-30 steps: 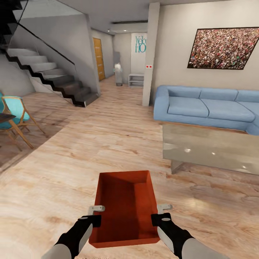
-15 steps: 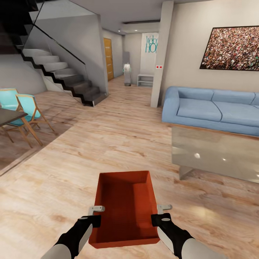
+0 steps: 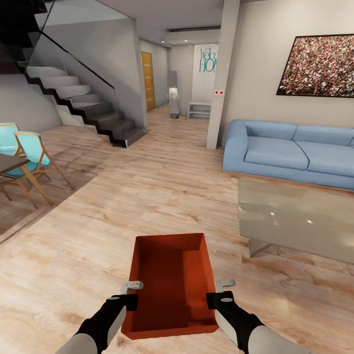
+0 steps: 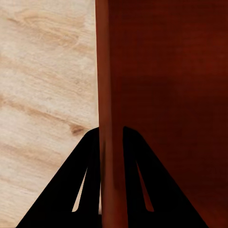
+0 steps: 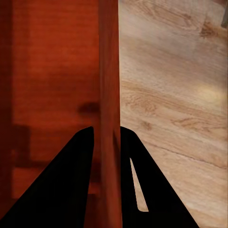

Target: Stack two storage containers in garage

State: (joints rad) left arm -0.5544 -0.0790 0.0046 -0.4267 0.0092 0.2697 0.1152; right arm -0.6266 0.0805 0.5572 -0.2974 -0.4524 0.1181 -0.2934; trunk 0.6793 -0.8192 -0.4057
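A: Where is the storage container (image 3: 169,282)?
B: Held above the light wood-plank floor (image 3: 147,196) just ahead of the robot, in the living room; blue sofa (image 3: 292,152) far right, staircase (image 3: 83,105) far left.
A: The claws?
B: Left gripper (image 4: 111,142) pinches its left wall; right gripper (image 5: 108,140) pinches the right wall; both are closed tight on the rims.

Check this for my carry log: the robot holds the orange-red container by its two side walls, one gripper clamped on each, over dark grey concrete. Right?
Not quite. The floor is wrong: the storage container hangs over light wood planks, as the head view shows, not concrete. The rest holds: the left gripper and right gripper each pinch a side wall, seen in the wrist views.
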